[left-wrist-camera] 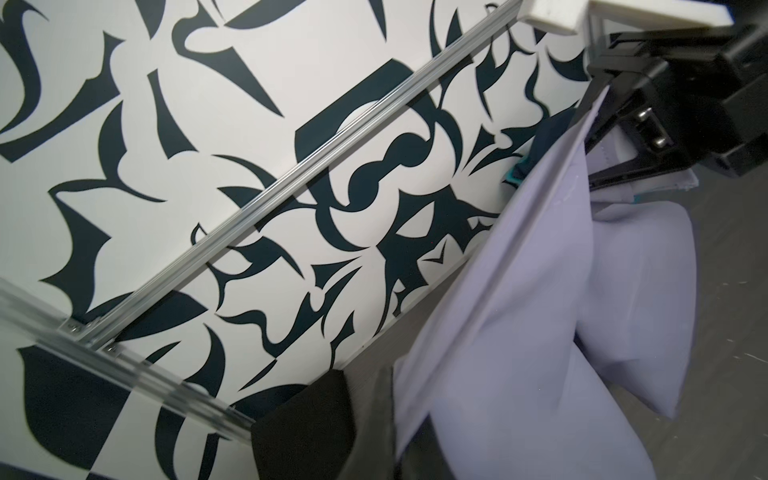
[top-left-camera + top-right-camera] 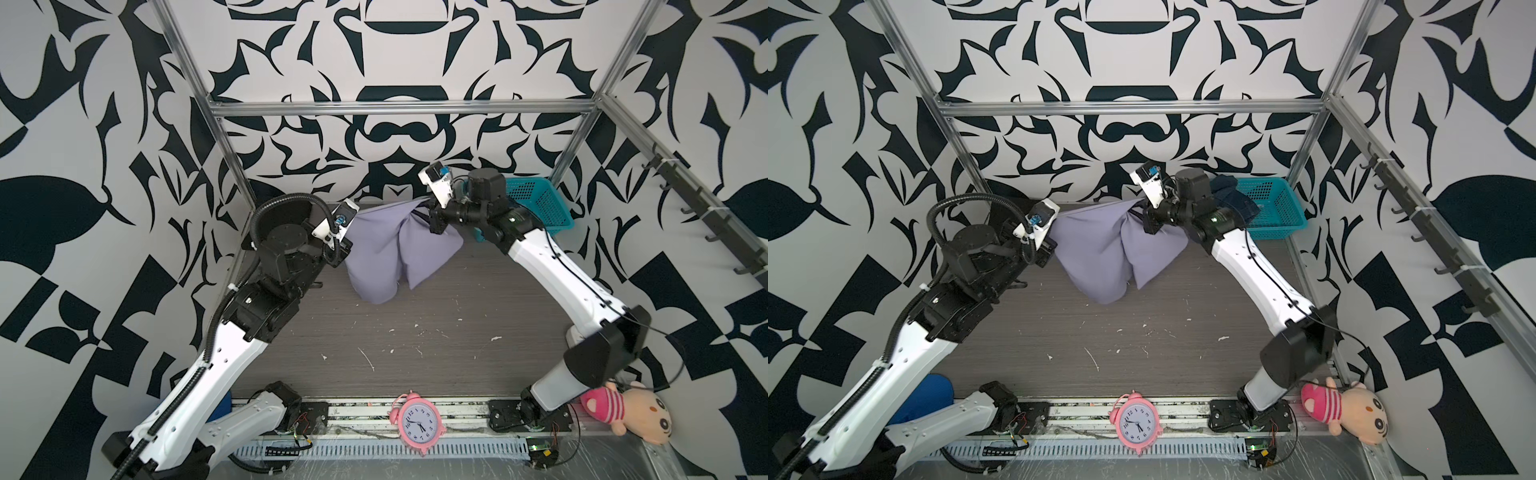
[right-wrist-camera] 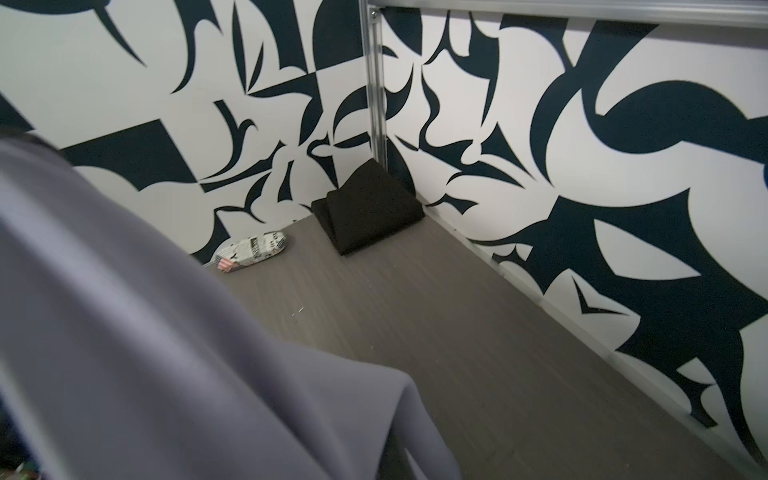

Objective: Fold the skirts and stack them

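The pale lavender-grey skirt [image 2: 390, 253] [image 2: 1100, 249] hangs above the back of the table, stretched between both arms. My left gripper [image 2: 345, 243] [image 2: 1054, 245] is shut on its left top corner. In the left wrist view the cloth [image 1: 519, 311] runs between the jaws of that gripper [image 1: 399, 449]. My right gripper [image 2: 432, 210] [image 2: 1144, 212] [image 1: 615, 120] is shut on the right top corner. In the right wrist view the skirt [image 3: 145, 332] covers that gripper's own jaws. The black skirt [image 3: 368, 208] [image 1: 307, 424] lies folded in the back left corner. The denim skirt [image 2: 1231, 195] sits at the teal basket.
The teal basket [image 2: 540, 203] [image 2: 1273, 203] stands at the back right. A small white printed object [image 3: 253, 249] lies by the left wall. A pink alarm clock [image 2: 417, 424], a plush toy [image 2: 623, 411] and a bright blue knit cloth [image 2: 928, 395] lie along the front edge.
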Motion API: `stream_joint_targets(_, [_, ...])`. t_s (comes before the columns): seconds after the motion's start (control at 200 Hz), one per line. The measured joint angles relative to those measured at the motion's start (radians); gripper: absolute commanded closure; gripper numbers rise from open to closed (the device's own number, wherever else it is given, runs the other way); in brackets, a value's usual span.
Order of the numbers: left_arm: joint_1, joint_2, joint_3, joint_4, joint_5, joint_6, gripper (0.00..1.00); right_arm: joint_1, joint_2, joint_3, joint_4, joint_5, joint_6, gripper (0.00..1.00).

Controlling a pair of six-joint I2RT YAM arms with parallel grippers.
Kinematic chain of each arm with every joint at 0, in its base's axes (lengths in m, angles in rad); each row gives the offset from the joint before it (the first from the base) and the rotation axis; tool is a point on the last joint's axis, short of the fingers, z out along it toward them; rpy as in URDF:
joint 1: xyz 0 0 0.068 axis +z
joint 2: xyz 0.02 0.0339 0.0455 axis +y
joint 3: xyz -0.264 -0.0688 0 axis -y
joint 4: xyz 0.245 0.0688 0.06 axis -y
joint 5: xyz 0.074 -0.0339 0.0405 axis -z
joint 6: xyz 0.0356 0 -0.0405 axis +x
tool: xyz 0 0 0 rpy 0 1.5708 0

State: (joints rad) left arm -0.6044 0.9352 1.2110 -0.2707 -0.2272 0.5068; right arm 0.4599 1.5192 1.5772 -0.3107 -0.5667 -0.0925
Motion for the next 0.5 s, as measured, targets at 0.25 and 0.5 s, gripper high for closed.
stream_joint_targets(0.25, [-0.001, -0.077, 0.029, -0.097, 0.15, 0.09, 1.0, 0.042, -0.188, -0.167, 0.02, -0.014, 0.103, 1.0])
stream_joint_targets(0.5, [0.135, 0.243, 0.192, -0.066, 0.317, 0.132, 1.0, -0.031, -0.062, -0.173, 0.061, 0.109, 0.256, 1.0])
